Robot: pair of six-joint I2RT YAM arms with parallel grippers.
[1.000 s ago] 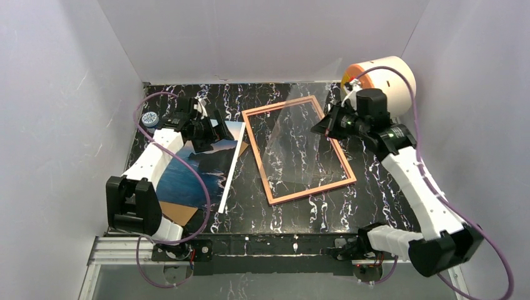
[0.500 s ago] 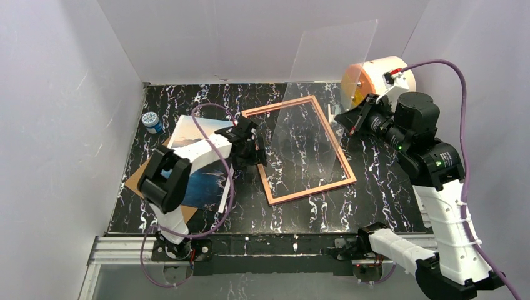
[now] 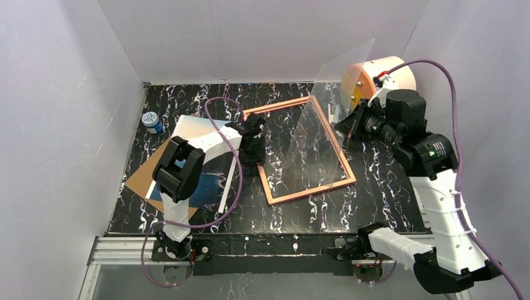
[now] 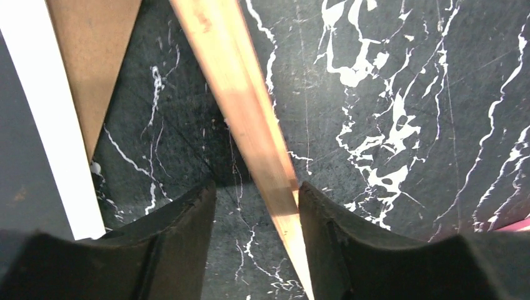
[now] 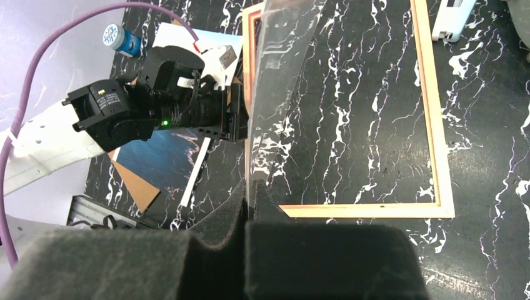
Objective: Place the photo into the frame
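The left arm [image 3: 201,145] folds forward from the near left corner toward the tabletop's middle, with the left gripper [image 3: 253,150] low and its jaws partly apart. The right arm [image 3: 447,200] rises by the right edge, and the right gripper [image 3: 350,124] is clamped on a clear sheet [image 5: 275,75].

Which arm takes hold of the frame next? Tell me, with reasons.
Left. The left gripper has its jaws straddling the left rail of the frame, open and not closed on it. The right gripper is shut on the clear pane, held tilted above the frame.
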